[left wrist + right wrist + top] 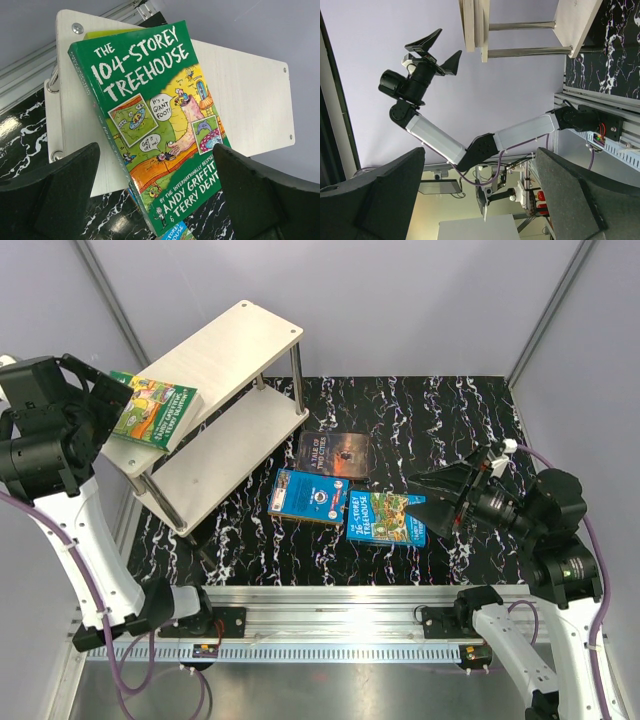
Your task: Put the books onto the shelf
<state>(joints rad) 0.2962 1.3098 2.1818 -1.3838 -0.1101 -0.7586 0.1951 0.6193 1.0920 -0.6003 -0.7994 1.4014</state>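
Note:
A green "104-Storey Treehouse" book [155, 412] [150, 115] lies flat on the near left end of the shelf's top board [225, 345] [250, 95], overhanging its edge. A yellow-green edge shows under it. My left gripper [108, 400] [160, 200] is open, its fingers standing either side of the book's near end, apart from it. On the black marbled table lie a dark book [331, 453], a blue book [308, 495] and a blue-green book [386, 517]. My right gripper [435, 495] [480, 200] hangs open and empty just right of them.
The shelf's lower board [225, 455] reaches toward the table's middle on thin metal legs [297, 375]. A metal rail [330, 625] runs along the near edge. Grey walls close the sides and back. The right wrist view looks across at the left arm [445, 142].

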